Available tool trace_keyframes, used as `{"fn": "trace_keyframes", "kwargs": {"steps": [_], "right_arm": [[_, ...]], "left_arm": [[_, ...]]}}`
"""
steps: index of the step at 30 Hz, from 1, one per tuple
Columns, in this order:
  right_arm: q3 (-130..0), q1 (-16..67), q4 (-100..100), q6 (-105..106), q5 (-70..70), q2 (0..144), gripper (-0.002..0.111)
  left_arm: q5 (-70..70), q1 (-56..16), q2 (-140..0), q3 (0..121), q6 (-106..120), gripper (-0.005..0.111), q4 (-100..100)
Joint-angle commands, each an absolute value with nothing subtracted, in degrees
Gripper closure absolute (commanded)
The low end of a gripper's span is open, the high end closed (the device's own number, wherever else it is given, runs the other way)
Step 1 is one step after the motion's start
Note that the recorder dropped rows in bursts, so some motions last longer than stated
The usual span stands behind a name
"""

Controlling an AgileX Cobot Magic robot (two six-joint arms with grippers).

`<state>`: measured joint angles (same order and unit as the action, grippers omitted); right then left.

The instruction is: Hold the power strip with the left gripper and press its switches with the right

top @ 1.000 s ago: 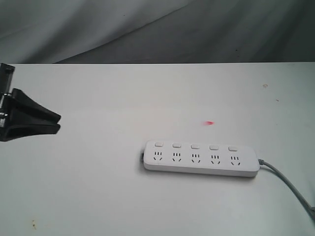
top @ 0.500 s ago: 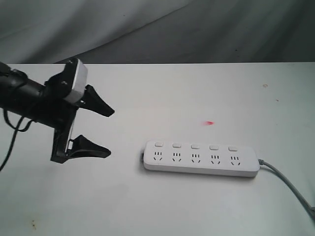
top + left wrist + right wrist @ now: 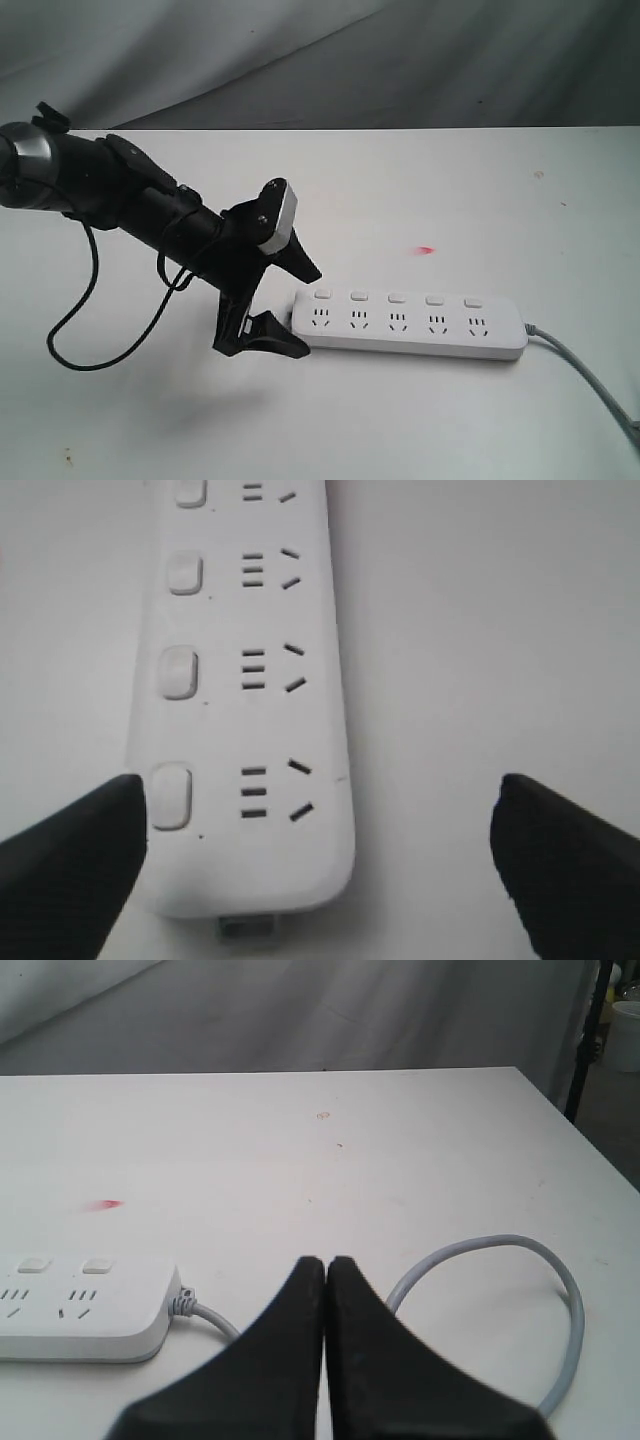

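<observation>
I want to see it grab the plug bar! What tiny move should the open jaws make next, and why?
Probably close the left gripper on the power strip: its jaws stand open on either side of the strip's end away from the cord, nothing held yet.

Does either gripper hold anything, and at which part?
Nothing is held: left gripper open at the end of the power strip, right gripper shut, empty.

The left pincer (image 3: pixel 320 818) is spread wide around the rounded end of the white power strip (image 3: pixel 260 730) on the white table (image 3: pixel 480 630). One black jaw tip sits just beside the end switch; the other is well apart from the strip. Four switches (image 3: pixel 178 670) show, each beside its socket (image 3: pixel 270 668).
</observation>
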<state>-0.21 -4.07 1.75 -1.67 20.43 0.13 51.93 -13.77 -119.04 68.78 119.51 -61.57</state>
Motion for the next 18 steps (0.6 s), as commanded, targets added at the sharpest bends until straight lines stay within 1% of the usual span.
{"fn": "trace_keyframes", "kwargs": {"steps": [1, 7, 18], "right_arm": [[0.00, -4.50, 1.55, -1.84, 19.56, 0.00, 0.108], [0.00, -4.50, 1.55, -1.84, 19.56, 0.00, 0.108], [0.00, -4.50, 1.55, -1.84, 19.56, 0.00, 0.108]], "left_arm": [[50.49, -14.29, -121.32, 72.10, 119.96, 0.020, -64.99], [53.12, -14.19, -123.51, 74.97, 119.96, 0.020, -66.30], [50.57, -14.29, -127.01, 74.97, 119.96, 0.020, -65.64]]}}
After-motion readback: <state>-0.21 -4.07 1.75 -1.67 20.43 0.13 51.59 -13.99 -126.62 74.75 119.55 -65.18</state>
